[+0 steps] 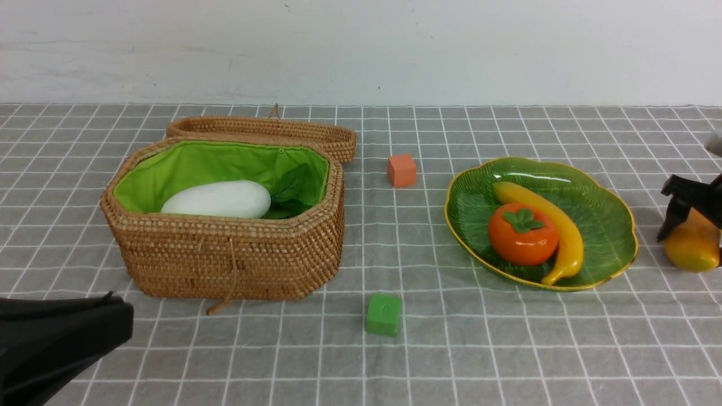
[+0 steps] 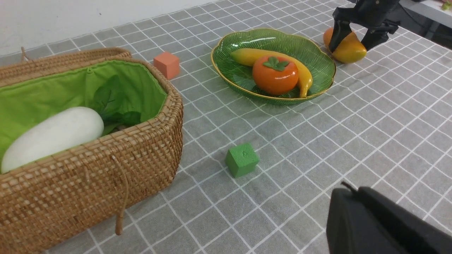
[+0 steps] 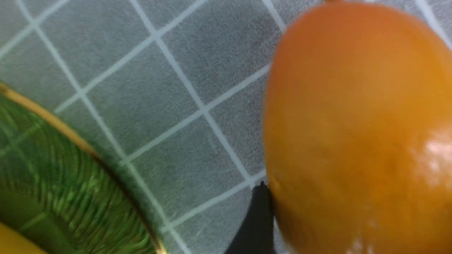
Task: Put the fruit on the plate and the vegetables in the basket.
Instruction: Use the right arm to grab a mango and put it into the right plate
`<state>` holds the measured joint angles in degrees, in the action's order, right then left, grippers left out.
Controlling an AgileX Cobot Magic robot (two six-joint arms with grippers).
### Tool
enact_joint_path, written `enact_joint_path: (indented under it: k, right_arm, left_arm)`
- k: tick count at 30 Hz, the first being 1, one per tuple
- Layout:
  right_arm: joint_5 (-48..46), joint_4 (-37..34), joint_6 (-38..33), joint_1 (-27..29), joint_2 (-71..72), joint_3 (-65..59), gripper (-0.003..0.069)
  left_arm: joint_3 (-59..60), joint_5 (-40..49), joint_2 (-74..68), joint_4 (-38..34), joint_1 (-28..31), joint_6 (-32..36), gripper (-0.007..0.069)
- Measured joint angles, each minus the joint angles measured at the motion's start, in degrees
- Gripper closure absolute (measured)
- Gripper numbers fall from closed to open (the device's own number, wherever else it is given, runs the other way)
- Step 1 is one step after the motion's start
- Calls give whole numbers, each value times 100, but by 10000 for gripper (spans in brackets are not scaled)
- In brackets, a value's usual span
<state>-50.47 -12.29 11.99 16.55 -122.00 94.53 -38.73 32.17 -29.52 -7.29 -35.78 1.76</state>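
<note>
Nearest the camera, the left gripper (image 2: 353, 192) is clenched on nothing. On the bench (image 1: 434, 349), beside the green dish (image 2: 325, 74), the mango (image 2: 348, 49) lies between the right gripper's (image 2: 356, 40) parted fingers; whether they grip it, I cannot tell.

Seemingly a test bench: grid-lined gray tabletop (image 1: 428, 355) (plain white wall (image 1: 361, 53) behind).

Bare grid lane between basket (image 1: 225, 256) and plate (image 1: 609, 242), green cube (image 1: 384, 314) in it.
</note>
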Motion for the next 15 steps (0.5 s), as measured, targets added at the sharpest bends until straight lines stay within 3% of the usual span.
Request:
enact_joint_path:
  k: [5,9,15]
  right_arm:
    - [24,58,-287,0,-90,43,132]
    - [-107,90,-1017,0,-50,53,132]
    - [-516,-25,-1127,-217,814,53,132]
  left_arm:
    - [0,5,0,-11,0,0,626]
    - [0,5,0,-11,0,0,624]
    - [0,-2,0,-11,0,0,620]
